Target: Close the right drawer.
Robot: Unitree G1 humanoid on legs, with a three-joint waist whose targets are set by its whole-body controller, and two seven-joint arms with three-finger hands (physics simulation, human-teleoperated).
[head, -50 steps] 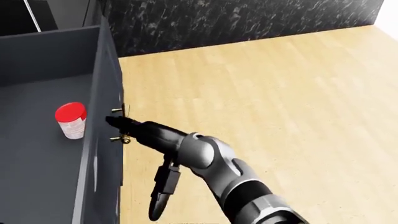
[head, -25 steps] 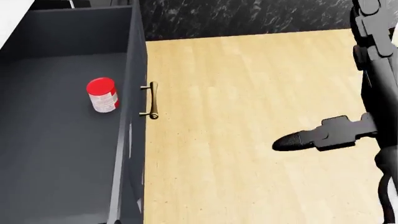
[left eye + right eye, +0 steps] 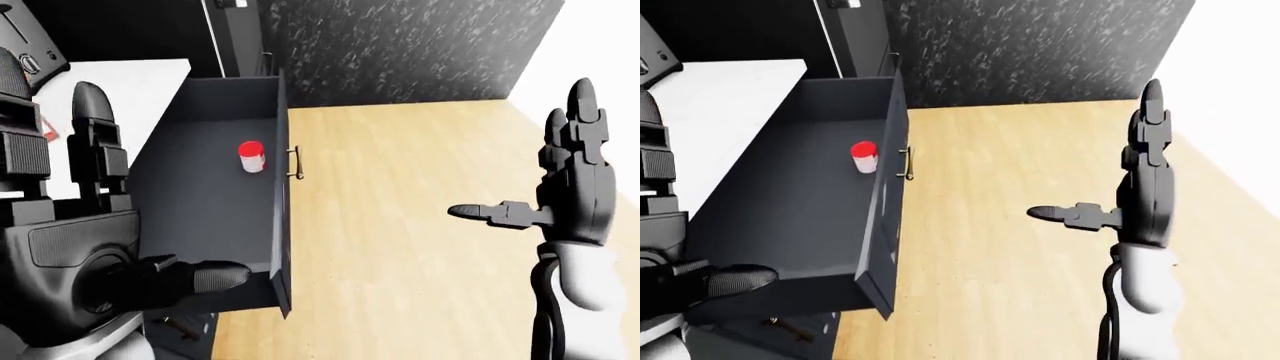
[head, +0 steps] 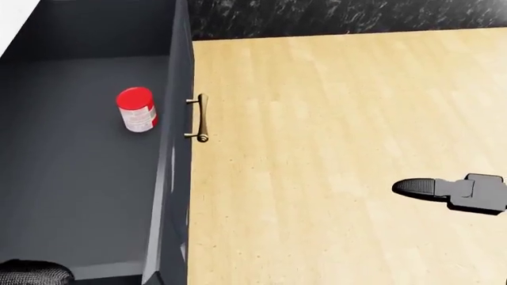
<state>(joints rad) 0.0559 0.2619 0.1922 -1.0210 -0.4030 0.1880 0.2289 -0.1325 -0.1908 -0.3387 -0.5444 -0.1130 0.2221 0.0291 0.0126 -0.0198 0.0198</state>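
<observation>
Right drawer (image 3: 215,202) is pulled fully out, a deep dark-grey matte box with flat smooth walls, reaching from the white surface (image 3: 120,94) at left of the left-eye view out over the floor. Its face panel carries a slim brass bar handle (image 4: 201,118) on two short posts, seen edge-on in the head view. Inside on the grey drawer floor stands a small cylindrical jar (image 4: 137,109), red lid, white labelled body, upright, near the handle side wall, not touching it as far as visible. Right hand (image 3: 565,191) is raised well apart from the drawer over the floor at right of the left-eye view, fingers (image 3: 583,112) straight and pointing up, thumb stuck out sideways toward the drawer, holding nothing; blocky black segments, pale grey rounded wrist below. Left hand (image 3: 85,247) sits low at left of the left-eye view, just beside the drawer's near corner; two fingers stand upright, thumb juts out level, spread, nothing gripped; contact with the drawer can't be told. Floor (image 4: 333,154) is light wood plank, fine grain. Wall (image 3: 400,45) at top is black with white marbled flecks. A second brass handle (image 3: 780,326) shows low under the open drawer in the right-eye view.
</observation>
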